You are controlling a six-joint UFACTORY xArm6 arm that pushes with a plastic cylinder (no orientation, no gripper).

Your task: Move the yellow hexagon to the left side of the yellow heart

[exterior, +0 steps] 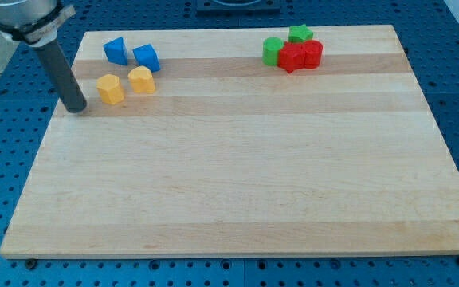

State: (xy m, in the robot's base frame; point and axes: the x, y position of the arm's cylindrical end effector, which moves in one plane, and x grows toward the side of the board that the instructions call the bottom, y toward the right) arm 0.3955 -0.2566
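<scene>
At nine o'clock of the yellow hexagon point(111, 88), my tip point(77, 110) rests on the bench point(237, 175); no claw shows; hexagon already sits at nine o'clock of the yellow heart point(142, 79), so little remains

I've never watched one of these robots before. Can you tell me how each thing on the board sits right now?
My tip: on the board, left of the yellow hexagon, apart.
Yellow hexagon: left of the yellow heart, small gap.
Yellow heart: below the blue blocks.
Two blue blocks: side by side.
Green and red blocks: clustered, touching.
</scene>
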